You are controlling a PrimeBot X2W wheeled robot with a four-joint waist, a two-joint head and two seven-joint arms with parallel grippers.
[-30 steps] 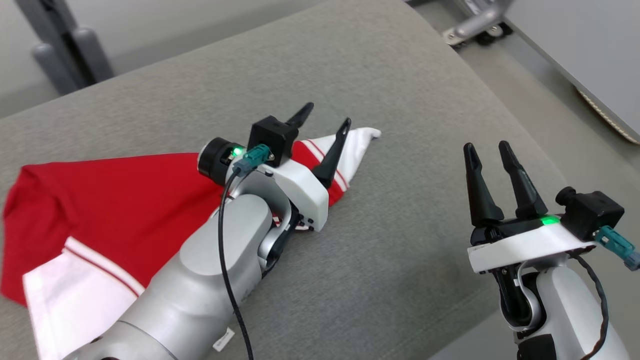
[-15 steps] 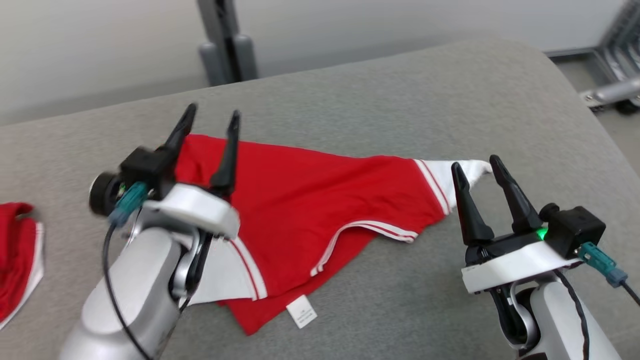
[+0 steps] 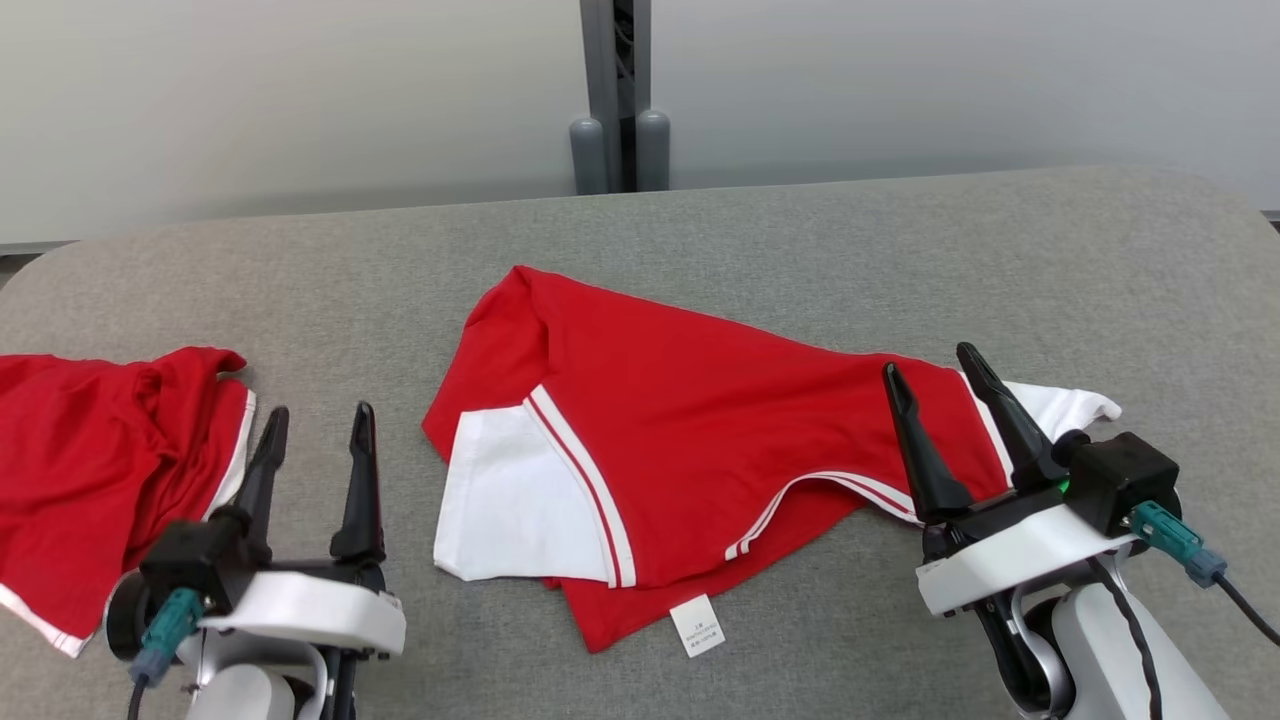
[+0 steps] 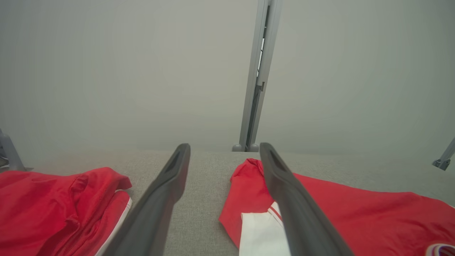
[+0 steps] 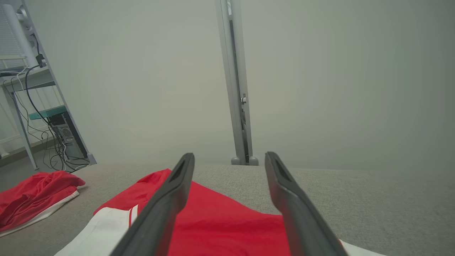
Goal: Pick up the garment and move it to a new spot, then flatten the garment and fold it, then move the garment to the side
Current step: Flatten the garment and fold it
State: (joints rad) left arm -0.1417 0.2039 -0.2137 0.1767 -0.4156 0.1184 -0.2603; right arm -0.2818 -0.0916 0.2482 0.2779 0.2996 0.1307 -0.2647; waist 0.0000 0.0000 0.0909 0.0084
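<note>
- Currently the garment [image 3: 700, 420], smooth red cloth with white panels and thin red-and-white striping, is lying creased and partly doubled over at the centre of the table [image 3: 800, 240].
- The table is showing a grey, felt-like woven cover with rounded corners.
- A small white label [image 3: 697, 625] is sticking out at the garment's 6 o'clock hem.
- At 7 o'clock the left gripper [image 3: 320, 410] is hanging over bare cover, fingers spread, holding nothing.
- At 4 o'clock the right gripper [image 3: 927, 358] is likewise released and empty; its dark tapered fingers are crossing the garment's 3 o'clock end, and I cannot tell whether they are touching it.
- A second red garment [image 3: 90, 470], bunched, is lying at 9 o'clock, well apart.
- A grey post [image 3: 612, 95] is standing at 12 o'clock behind the table.
- The right wrist view is taking in a desk [image 5: 33, 76] with dangling cables at its 9 o'clock.
</note>
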